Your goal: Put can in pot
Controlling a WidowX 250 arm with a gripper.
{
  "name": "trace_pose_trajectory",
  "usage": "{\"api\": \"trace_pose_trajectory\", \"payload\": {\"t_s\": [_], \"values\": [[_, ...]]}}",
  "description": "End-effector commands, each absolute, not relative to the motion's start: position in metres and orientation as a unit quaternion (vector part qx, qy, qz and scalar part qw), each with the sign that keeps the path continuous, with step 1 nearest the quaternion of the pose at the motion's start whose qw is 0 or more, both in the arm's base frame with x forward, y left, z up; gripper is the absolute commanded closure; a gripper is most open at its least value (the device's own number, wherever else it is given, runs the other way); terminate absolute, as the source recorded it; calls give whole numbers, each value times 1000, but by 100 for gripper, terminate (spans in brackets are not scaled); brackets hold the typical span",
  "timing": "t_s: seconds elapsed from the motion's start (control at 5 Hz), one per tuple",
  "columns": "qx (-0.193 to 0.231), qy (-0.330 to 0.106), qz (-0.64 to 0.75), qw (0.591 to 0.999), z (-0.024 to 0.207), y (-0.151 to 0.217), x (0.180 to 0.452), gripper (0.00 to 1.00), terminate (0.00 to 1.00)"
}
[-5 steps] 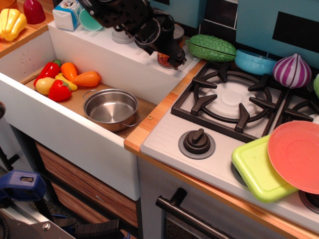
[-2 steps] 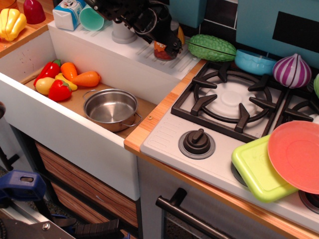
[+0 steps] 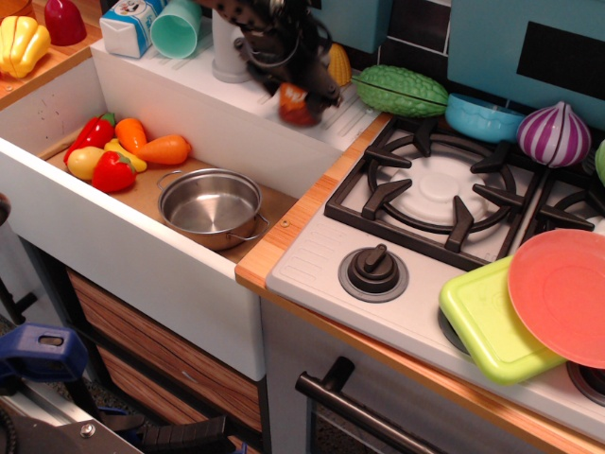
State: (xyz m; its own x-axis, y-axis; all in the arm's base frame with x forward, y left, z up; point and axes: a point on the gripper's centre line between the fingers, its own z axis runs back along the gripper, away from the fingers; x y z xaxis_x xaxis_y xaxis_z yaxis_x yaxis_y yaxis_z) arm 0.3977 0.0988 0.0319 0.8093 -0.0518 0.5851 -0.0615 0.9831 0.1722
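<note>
The can, red-orange and blurred by motion, hangs tilted just above the white ledge behind the sink, between my black fingers. My gripper is shut on it, and the arm reaches in from the top left. The pot, shiny steel with two loop handles, stands empty on the sink floor, below and to the front left of the can. The gripper is apart from the pot.
Toy vegetables lie in the sink's far left. A mint cup, a milk carton, corn and a green gourd stand along the back. The stove, a knob, a blue bowl, a purple onion, a green lid and a pink plate are to the right.
The arm has hardly moved. The can is still in about the same place, now tilted and blurred.
</note>
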Motion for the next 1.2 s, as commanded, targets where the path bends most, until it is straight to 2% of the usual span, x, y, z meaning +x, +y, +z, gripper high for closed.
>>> {"api": "trace_pose_trajectory", "payload": {"t_s": [0.0,0.4,0.8,1.0], "values": [[139,-330,36,933,75,94,356,100,0],[136,-262,37,955,63,116,314,100,0],[121,-275,15,954,37,141,310,100,0],[122,-295,1,948,32,144,315,0,0]]}}
